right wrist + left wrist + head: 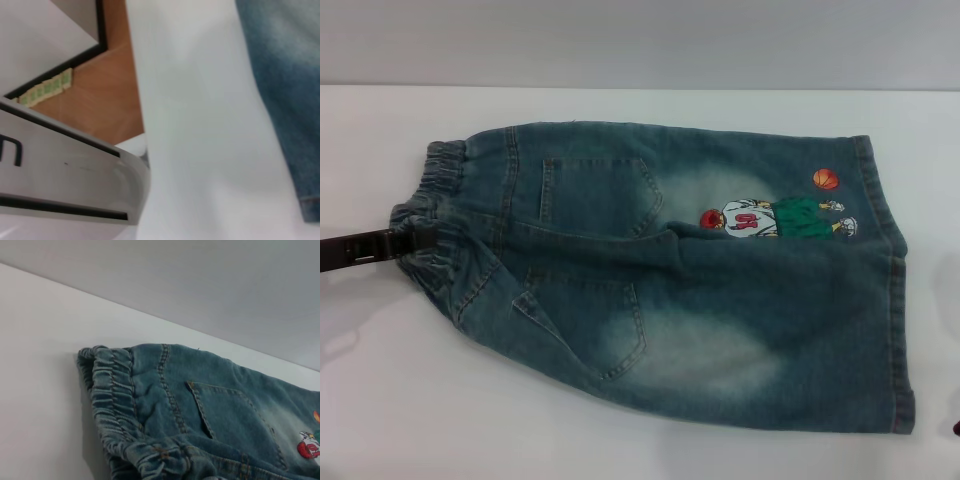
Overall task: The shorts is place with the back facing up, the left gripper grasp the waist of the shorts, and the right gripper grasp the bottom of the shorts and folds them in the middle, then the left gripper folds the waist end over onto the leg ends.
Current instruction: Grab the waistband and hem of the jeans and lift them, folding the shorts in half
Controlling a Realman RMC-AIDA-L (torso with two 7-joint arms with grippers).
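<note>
The shorts point(700, 290) lie spread flat on the white table, patch pockets facing up. The ruched waist point(440, 180) is at the left. The straight leg ends point(897, 300) are at the right, the far one beside the cartoon print point(770, 215). My left gripper point(420, 242) reaches in from the left edge, its dark tip pinching the middle of the waist. The left wrist view shows the waist point(112, 395) close up. A dark sliver at the right edge may be my right gripper point(956, 428), apart from the leg ends. The right wrist view catches a hem corner point(312, 207).
The white table point(620, 440) has bare surface in front of and behind the shorts. The right wrist view shows the table's edge over brown floor point(100, 95) and a white curved machine part point(65, 175) below it. A grey wall rises behind the table.
</note>
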